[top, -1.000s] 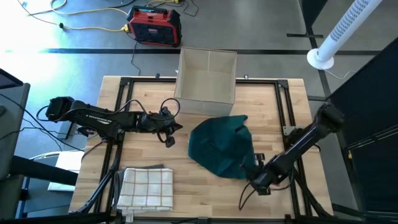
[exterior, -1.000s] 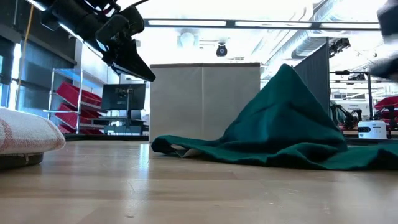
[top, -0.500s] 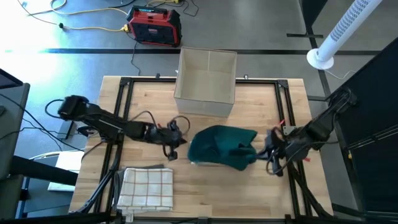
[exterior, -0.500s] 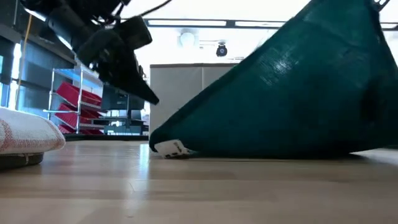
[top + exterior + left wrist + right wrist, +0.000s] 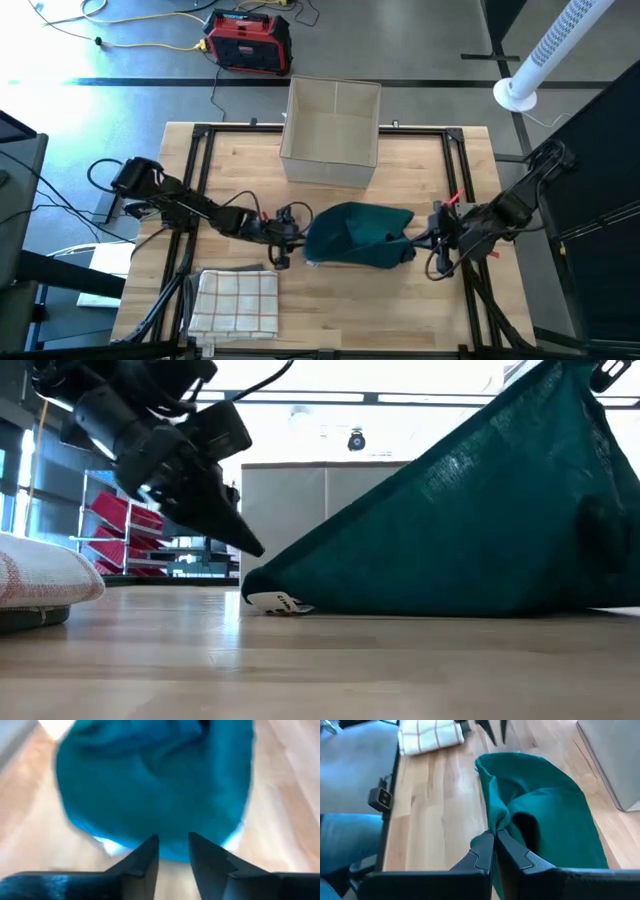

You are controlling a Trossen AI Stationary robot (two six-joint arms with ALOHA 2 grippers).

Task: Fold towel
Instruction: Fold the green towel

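left end effector has moved closer to green towel.

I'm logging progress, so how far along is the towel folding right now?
Early stage. Done: a checked towel already lies folded at the table's front left. In hand: the right gripper, jaws shut, holds one edge of the green towel raised, while the left gripper, jaws slightly apart, reaches its opposite edge. Left: the actual folding; the green towel is still bunched.
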